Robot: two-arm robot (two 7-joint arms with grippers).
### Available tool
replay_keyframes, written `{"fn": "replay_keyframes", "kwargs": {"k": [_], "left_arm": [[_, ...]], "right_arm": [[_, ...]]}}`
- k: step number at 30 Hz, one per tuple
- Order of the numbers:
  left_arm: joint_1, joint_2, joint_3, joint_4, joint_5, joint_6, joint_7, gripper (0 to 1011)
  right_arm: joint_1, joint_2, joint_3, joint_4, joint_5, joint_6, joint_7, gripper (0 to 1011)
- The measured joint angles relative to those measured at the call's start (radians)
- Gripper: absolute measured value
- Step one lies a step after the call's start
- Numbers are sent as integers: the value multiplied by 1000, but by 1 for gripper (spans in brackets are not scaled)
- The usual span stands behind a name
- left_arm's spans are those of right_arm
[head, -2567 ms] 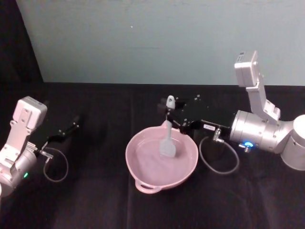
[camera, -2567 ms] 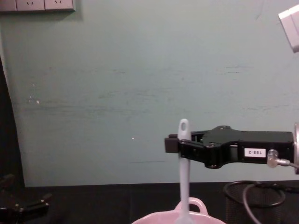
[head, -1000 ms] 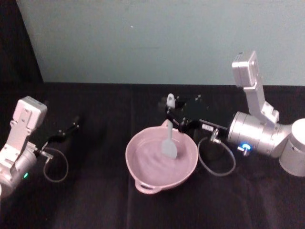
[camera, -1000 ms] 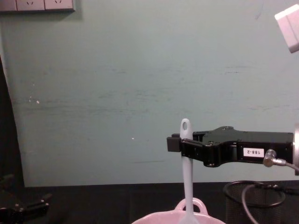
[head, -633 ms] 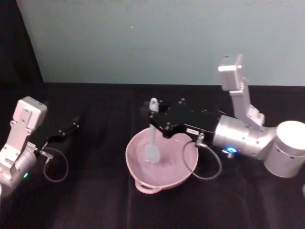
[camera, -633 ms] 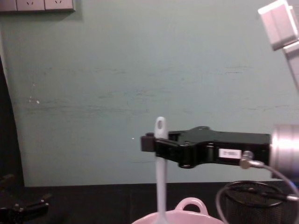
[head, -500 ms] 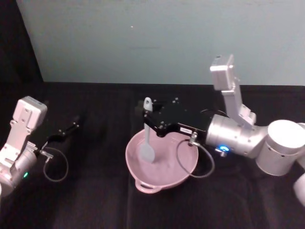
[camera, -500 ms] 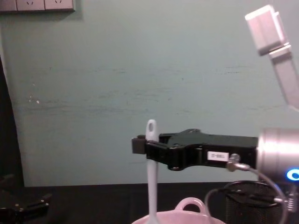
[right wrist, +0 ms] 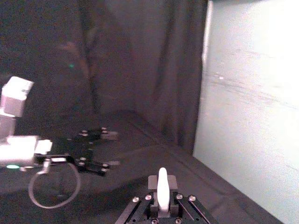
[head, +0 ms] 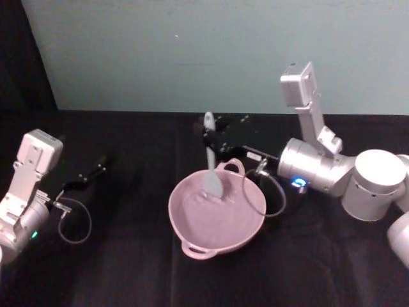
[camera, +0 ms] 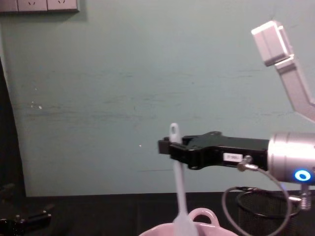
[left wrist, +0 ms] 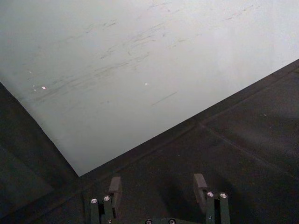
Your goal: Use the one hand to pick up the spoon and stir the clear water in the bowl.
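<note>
The right gripper [head: 211, 135] reaches in from the right, above the far side of the bowl [head: 174, 214], and is clamped on the upper handle of the spoon [head: 211, 174]. The handle's holed end sticks up just above its fingers. The spoon hangs nearly upright, tilted a little, with its flat blade down inside the bowl near the far rim. The pink bowl sits in the middle of the black tabletop [head: 128, 275] in front of a pale teal wall [head: 192, 51]. A grey cable [head: 255, 195] loops down from the right wrist across the bowl's right edge. In the chest view a black wire-mesh cup [camera: 263, 216] stands low on the right, behind that cable and partly under the wrist. White wall sockets [camera: 39, 5] are cut off at the top left corner. The left gripper [head: 97, 171] lies well apart on the left of the tabletop. In its own wrist view its fingers [left wrist: 114, 186] stand apart with nothing between them. The chest view cuts off the bowl at the bottom edge, leaving the far rim and a loop handle [camera: 203, 215], with the spoon's blade in front of them. The water is hard to make out, and whether the blade touches it cannot be told. In the right wrist view the spoon's white end [right wrist: 162, 184] rises between the closed fingers.
</note>
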Motion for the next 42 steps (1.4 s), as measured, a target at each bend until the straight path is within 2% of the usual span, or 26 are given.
{"fn": "replay_keyframes", "kwargs": {"k": [5,9,11,15,18,24,33,37,42], "left_arm": [[0,0,0,0,0,0,0,1005],[0,0,0,0,0,0,0,1005],[0,0,0,0,0,0,0,1005],[0,0,0,0,0,0,0,1005],[0,0,0,0,0,0,0,1005],[0,0,0,0,0,0,0,1005],[0,0,0,0,0,0,0,1005],[0,0,0,0,0,0,0,1005],[0,0,0,0,0,0,0,1005]], "right_arm": [[-20,30,29,-29,-7,17,-20,125],[-48,63,49,-75,-6,37,-24,125],[-73,92,62,-122,-2,55,-23,124],[-96,112,64,-164,10,71,-12,125],[-109,116,54,-190,22,77,8,125],[-102,91,23,-189,31,76,34,125],[-39,16,-28,-100,28,42,61,125],[-8,-13,-33,-37,15,13,58,125],[9,-20,-30,-6,-10,0,37,125]]}}
